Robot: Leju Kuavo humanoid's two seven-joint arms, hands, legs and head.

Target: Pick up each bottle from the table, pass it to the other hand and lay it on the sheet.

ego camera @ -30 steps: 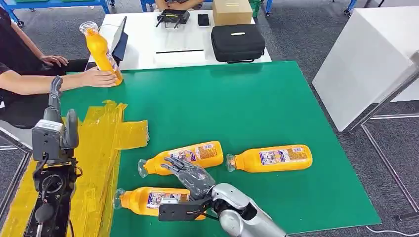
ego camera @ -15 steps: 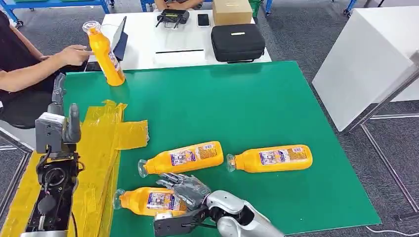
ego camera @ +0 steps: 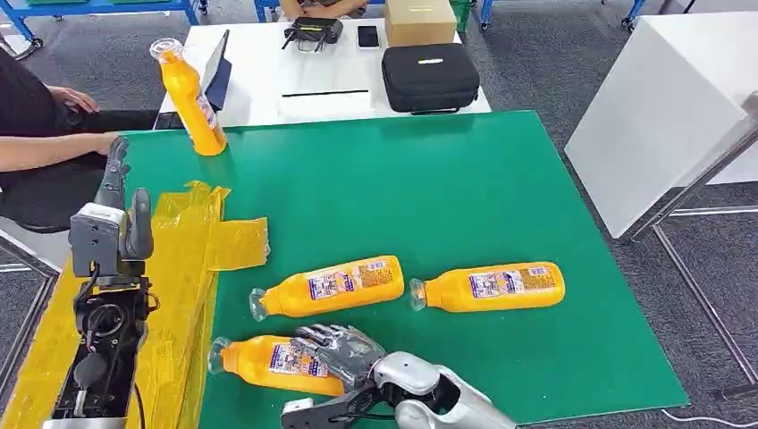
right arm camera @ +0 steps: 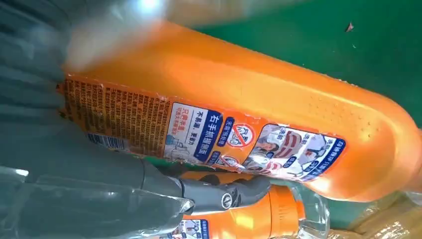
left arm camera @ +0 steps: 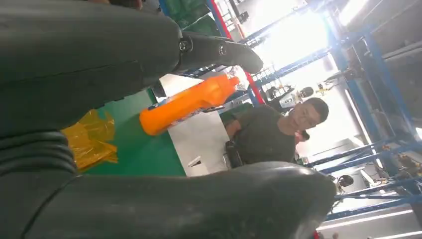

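Bottles, head view: four orange bottles sit on the green table.
Nearest bottle: lies on its side at the near edge of the table, cap toward the yellow sheet, base under the right hand.
Right hand, head view: fingers are draped over the nearest bottle's label end and are held nearly straight, not curled around it; whether the bottle is lifted off the table I cannot tell.
Middle bottle: lies on its side just beyond the right hand, apart from it.
Right-side bottle: lies on its side, cap pointing at the middle bottle's base.
Upright bottle: stands at the far left corner of the table, near a person's arm.
Left hand: raised above the sheet, fingers pointing up and apart, holding nothing.
Far desk: a white desk carries a black case and a cardboard box.
Left wrist view: the left hand's thumb and dark fingers are spread wide around empty air; the upright bottle shows between them, well beyond.
Right wrist view: the nearest bottle lies against the right hand, one dark finger reaching along its label side; a second bottle lies just behind.
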